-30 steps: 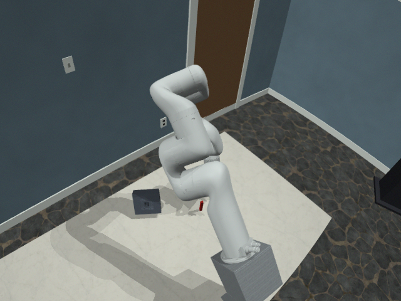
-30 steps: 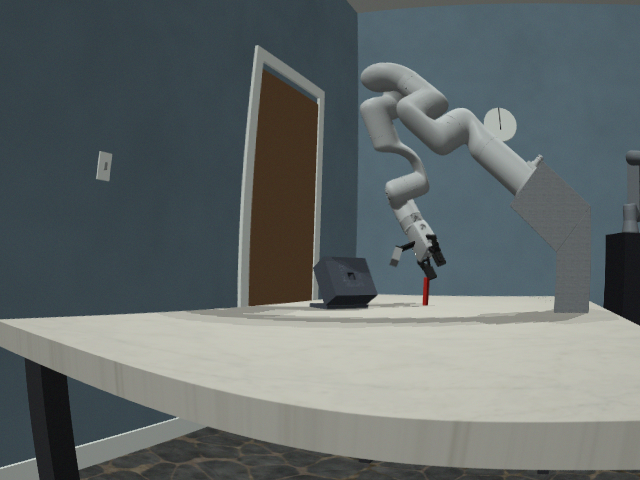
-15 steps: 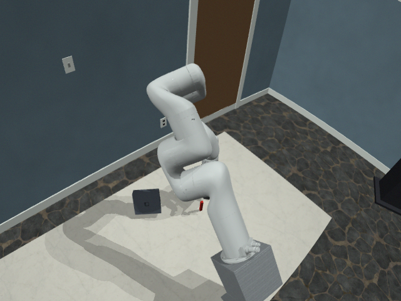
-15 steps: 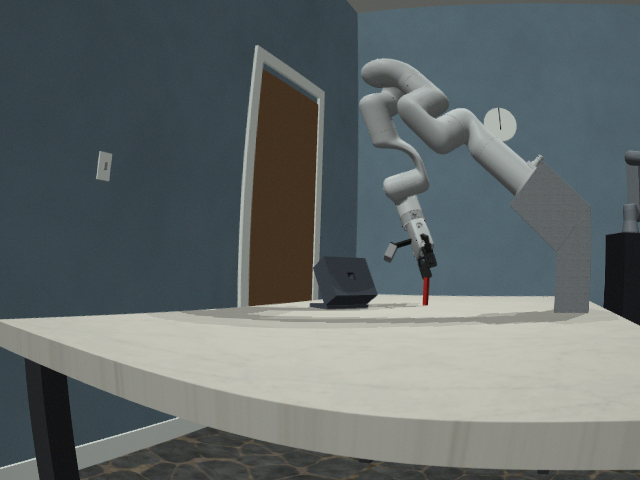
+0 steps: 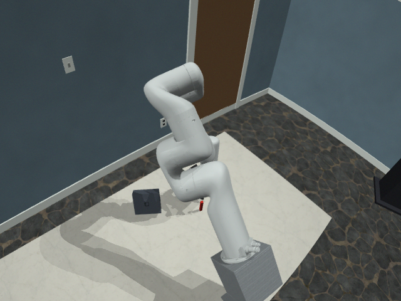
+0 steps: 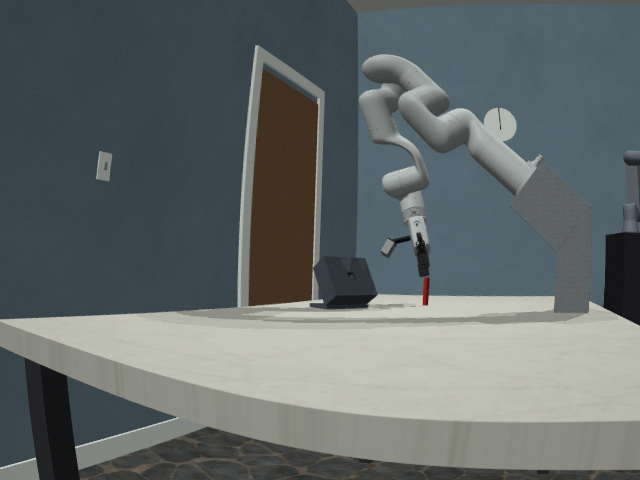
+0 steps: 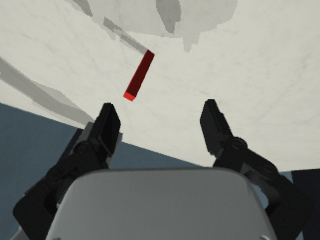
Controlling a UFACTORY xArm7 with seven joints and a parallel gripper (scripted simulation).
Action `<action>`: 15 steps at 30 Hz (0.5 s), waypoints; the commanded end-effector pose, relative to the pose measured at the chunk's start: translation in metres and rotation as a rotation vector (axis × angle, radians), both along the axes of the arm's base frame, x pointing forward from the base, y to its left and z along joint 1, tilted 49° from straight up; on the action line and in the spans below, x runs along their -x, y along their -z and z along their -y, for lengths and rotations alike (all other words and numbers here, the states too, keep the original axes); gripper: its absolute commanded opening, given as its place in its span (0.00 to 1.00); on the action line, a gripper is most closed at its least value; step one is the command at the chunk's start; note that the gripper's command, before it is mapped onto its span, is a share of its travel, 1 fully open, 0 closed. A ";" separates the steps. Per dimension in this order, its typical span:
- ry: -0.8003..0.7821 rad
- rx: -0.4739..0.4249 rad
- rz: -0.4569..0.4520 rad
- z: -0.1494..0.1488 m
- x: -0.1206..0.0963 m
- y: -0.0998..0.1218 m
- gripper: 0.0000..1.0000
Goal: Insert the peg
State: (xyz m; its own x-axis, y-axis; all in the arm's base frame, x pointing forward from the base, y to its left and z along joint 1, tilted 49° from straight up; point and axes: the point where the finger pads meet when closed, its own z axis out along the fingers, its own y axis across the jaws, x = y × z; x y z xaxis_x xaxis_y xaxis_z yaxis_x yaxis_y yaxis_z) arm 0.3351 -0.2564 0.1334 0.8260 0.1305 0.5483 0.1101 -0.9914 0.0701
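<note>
A red peg point(image 5: 201, 205) point(image 6: 425, 291) point(image 7: 139, 75) stands upright on the white table point(image 6: 310, 361). The dark sloped panel point(image 5: 146, 201) point(image 6: 345, 282) with a small square hole point(image 5: 146, 204) point(image 6: 351, 275) sits to the peg's left. My gripper point(image 6: 423, 270) point(image 7: 159, 111) is open and empty. It points down and hangs just above the peg's top. In the wrist view the peg lies ahead of the fingers, closer to the left one. In the top view the arm hides the gripper.
The arm's grey base block point(image 5: 247, 271) point(image 6: 560, 227) stands on the table to the right. A dark cabinet point(image 5: 388, 187) point(image 6: 622, 273) is at the far right. The table's curved edge point(image 6: 320, 418) runs along the front.
</note>
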 end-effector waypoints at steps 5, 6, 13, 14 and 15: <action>0.105 -0.032 0.080 -0.008 -0.003 -0.005 1.00; 0.105 -0.032 0.080 -0.008 -0.003 -0.005 1.00; 0.196 -0.064 0.134 -0.015 -0.003 -0.007 1.00; 0.209 -0.069 0.141 -0.016 -0.002 -0.007 1.00; 0.222 -0.074 0.148 -0.017 -0.002 -0.007 1.00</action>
State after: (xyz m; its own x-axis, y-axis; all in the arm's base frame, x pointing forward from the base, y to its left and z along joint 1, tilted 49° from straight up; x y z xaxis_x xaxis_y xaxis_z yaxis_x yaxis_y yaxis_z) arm 0.3378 -0.2432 0.1387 0.7689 -0.0393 0.6381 -0.0606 -0.9981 0.0117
